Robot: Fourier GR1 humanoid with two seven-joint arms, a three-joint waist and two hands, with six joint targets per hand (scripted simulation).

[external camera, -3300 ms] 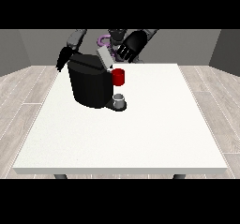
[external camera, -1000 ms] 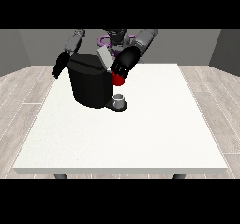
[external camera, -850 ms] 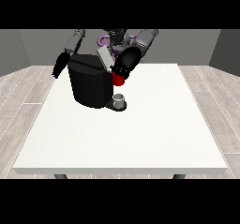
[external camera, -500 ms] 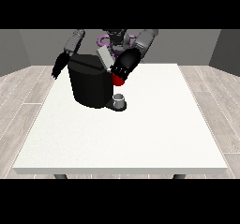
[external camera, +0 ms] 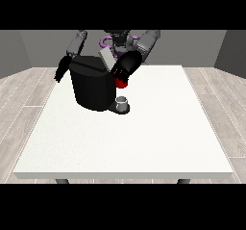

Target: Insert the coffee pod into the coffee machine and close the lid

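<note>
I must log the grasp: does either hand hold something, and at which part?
It cannot be told. The hand at the view's right is at the red thing at the machine; the hand at the view's left hangs beside the coffee machine.

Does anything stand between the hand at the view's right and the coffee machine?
Nothing visible does. The hand at the view's right is already at the coffee machine, over its top front edge, just above a red thing at the machine. The pod itself does not show.

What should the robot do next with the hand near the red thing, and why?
Probably open the robot hand at the view's right to let the pod go into the red thing, before closing the raised lid. That hand sits at the top of the coffee machine, just above the red thing at the machine, and the lid stands tilted up, not closed.
</note>
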